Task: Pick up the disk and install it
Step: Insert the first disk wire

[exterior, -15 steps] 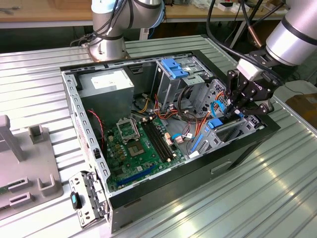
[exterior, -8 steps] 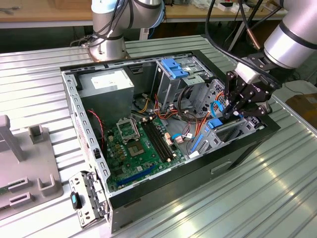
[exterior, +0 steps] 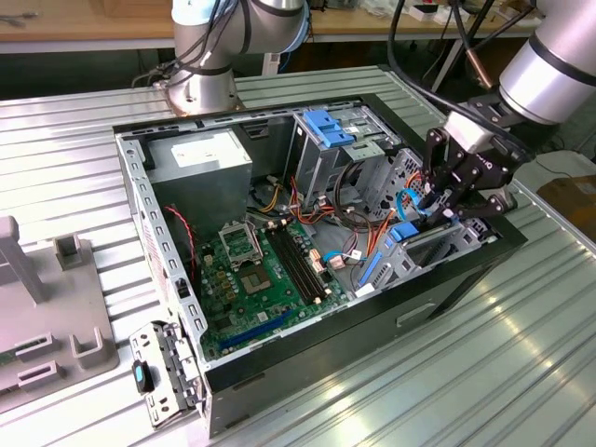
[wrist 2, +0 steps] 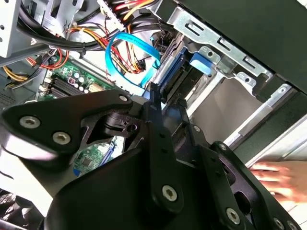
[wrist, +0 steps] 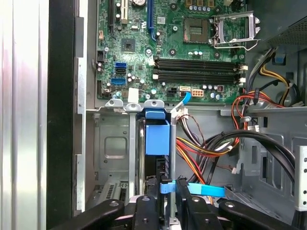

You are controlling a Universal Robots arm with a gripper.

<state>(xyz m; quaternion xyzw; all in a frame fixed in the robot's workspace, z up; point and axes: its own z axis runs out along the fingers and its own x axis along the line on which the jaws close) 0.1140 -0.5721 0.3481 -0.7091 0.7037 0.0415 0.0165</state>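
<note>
On the table (exterior: 484,372): your open case (exterior: 391,312) lay on its side, with the board (exterior: 251,270) facing up.
Gripper (exterior: 438,212): you had it down inside the case at the exterior view's right, over the bay in that corner.
Disk (exterior: 410,237): it stood on edge and tilted in that bay, just beside the case wall, with its blue rails showing.
Grip: in the first wrist view the fingers (wrist: 149,211) stood close together, one on each side of the disk's near edge, clamped on it.
Tab: the disk's blue end piece (wrist: 157,136) sat at the far end of the bay, near the board's edge.
Cable (wrist 2: 124,52): a blue ribbon looped just beside the disk; whether it touched, you could not tell.
Cage (exterior: 326,130): it stood upright with its blue latch on top, well apart from the gripper.
Supply box (exterior: 200,158): it sat in the far corner at the exterior view's left.
Hand (wrist 2: 278,179): a person's hand lay outside the case wall in the second wrist view.
</note>
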